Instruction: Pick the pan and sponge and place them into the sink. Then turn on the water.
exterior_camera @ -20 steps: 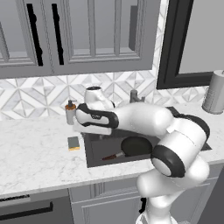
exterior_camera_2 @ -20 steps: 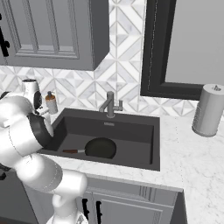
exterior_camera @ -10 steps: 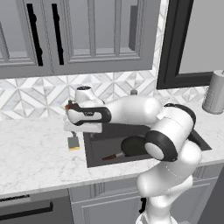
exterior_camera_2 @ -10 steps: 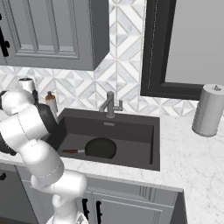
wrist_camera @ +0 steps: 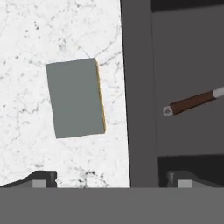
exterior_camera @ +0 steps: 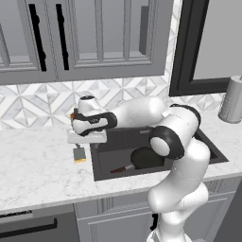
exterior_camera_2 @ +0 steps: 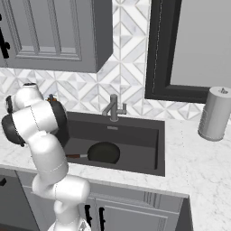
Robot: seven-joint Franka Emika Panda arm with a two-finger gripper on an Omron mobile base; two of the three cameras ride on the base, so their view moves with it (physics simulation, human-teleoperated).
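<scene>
One sponge (wrist_camera: pixel 75 99), small, prob light & squashy w/ grey scrub face up, lies flat on the marble counter (wrist_camera: pixel 26 39) just beside the sink (wrist_camera: pixel 139 87) rim under the wide-open gripper (wrist_camera: pixel 111 177), best pinched across its short sides, pan (exterior_camera: pixel 147 157) beyond in basin.

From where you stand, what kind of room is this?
A kitchen, it seems: a dark sink with a faucet set in a marble counter, grey cabinets above, a pan in the basin.
</scene>
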